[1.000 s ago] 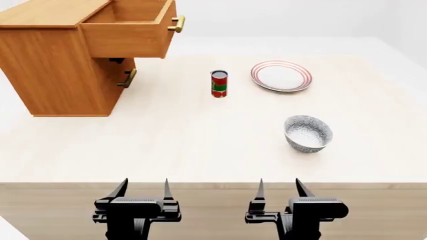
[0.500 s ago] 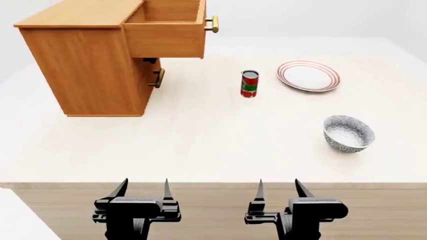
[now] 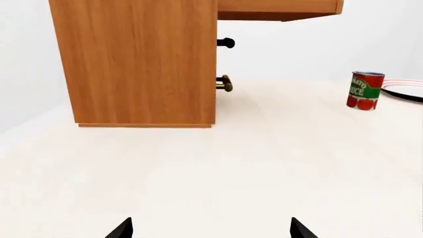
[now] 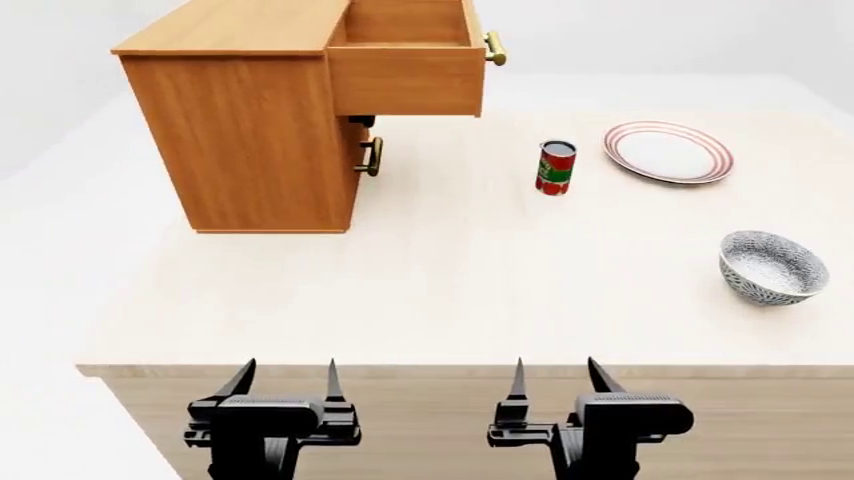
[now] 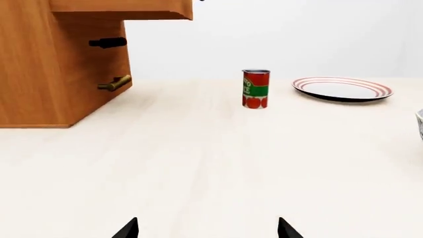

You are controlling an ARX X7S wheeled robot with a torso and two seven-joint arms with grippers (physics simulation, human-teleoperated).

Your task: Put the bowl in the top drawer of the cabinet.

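The speckled bowl sits upright on the table at the far right; only a sliver of its rim shows in the right wrist view. The orange-brown cabinet stands at the back left. Its top drawer is pulled out, its inside looks empty, and its brass handle faces right. My left gripper and right gripper hover open at the table's near edge, both holding nothing and far from the bowl.
A tomato can stands upright between cabinet and bowl. A white plate with red rim rings lies at the back right. The lower drawer's small brass handle sticks out under the open drawer. The table edge runs just ahead of the grippers.
The head view has shifted left: cabinet, can, plate and bowl all slid rightward in frame. Both grippers keep the same open pose in the frame.
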